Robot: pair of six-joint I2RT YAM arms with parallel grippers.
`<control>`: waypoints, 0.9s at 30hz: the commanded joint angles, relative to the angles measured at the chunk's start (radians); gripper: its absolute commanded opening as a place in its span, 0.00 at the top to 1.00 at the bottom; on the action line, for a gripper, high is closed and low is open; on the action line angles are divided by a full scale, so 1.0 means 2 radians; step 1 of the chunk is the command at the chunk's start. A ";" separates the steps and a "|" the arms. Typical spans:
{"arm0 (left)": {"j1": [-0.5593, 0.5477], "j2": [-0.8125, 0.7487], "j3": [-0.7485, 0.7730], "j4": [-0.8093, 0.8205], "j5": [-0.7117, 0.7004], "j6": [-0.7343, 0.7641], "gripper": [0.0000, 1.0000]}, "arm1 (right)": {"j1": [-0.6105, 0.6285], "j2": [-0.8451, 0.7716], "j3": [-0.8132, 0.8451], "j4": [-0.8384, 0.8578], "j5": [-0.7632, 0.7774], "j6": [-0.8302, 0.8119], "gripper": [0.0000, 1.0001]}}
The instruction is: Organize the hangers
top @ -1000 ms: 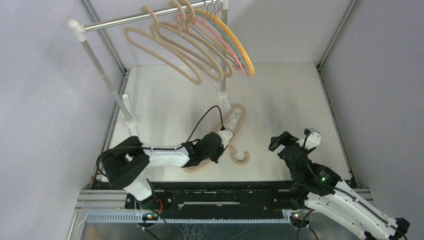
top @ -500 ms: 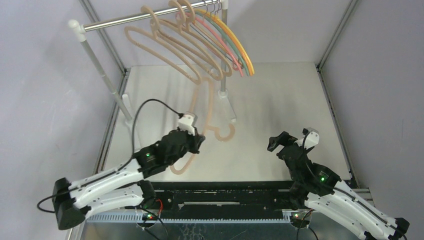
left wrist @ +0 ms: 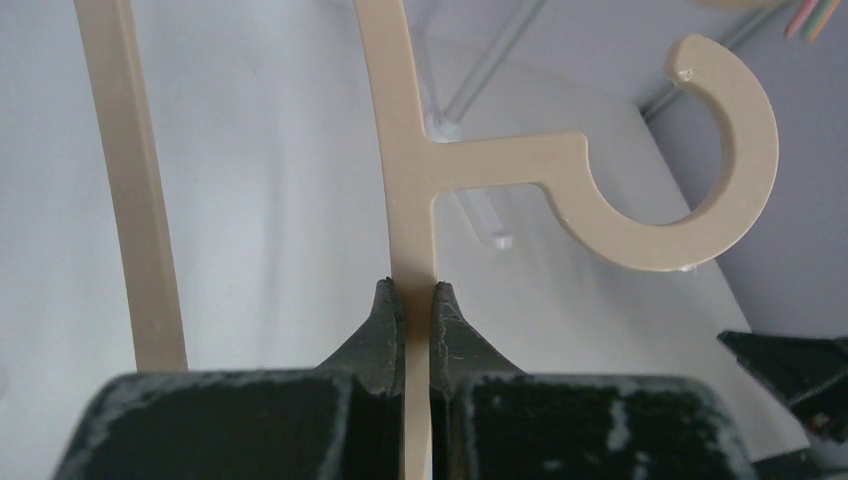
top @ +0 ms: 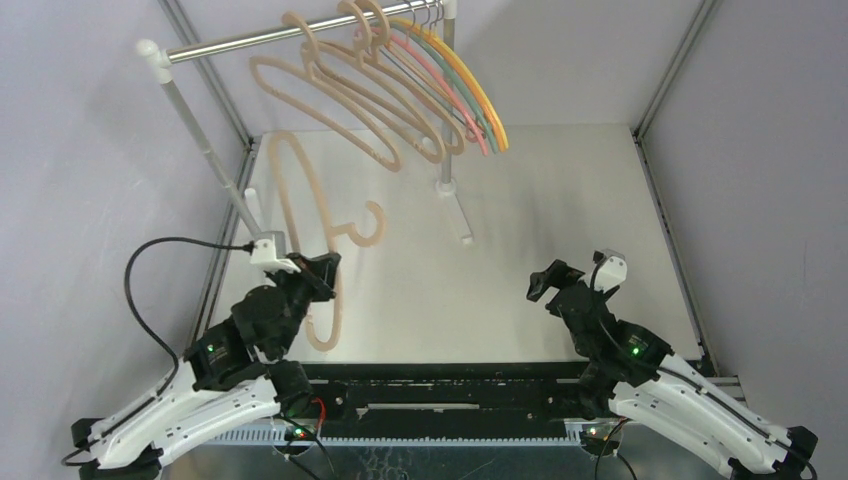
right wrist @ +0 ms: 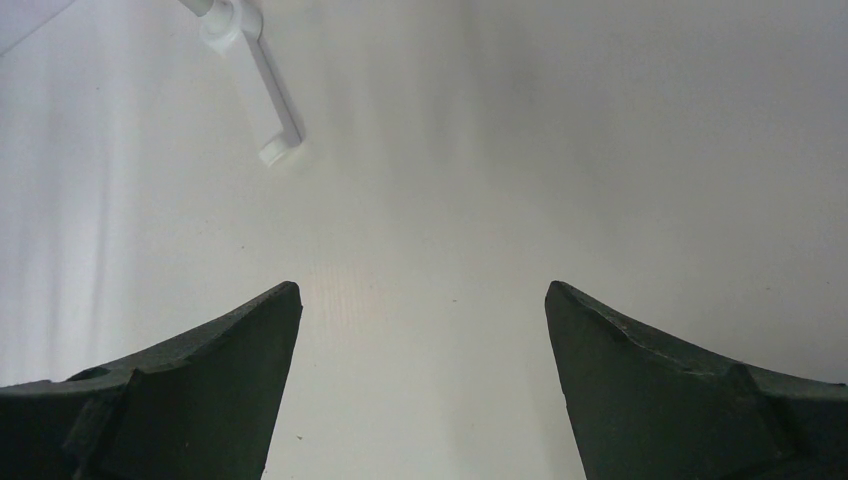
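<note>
Left end effector is pinched tight on the tan hanger, on its flat bar just beside the hook stem, holding it above the bench. The hanger looks stiff, light and smooth; gripping near the stem should limit swinging. Right end effector gapes wide, empty.

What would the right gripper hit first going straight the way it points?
Probably the bare table; the right gripper, jaws open, tilts down at it. The rack's white foot sits left of that line.

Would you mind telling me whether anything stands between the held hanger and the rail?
Nothing visible blocks the rail left of the hung hangers, though they hang close to the held hanger in the left gripper.
</note>
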 commanded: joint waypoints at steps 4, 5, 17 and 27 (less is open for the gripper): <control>0.032 0.034 0.091 0.037 -0.044 0.067 1.00 | -0.002 0.003 0.028 0.027 -0.007 -0.015 0.00; 0.047 0.038 0.095 0.049 -0.028 0.072 1.00 | -0.002 0.003 0.029 0.026 -0.007 -0.015 0.00; 0.282 0.140 0.166 0.149 0.224 0.050 1.00 | -0.003 -0.012 0.036 0.006 0.003 -0.013 0.00; 0.386 0.229 0.231 0.232 0.361 -0.017 1.00 | -0.003 -0.020 0.037 -0.007 0.014 -0.008 0.00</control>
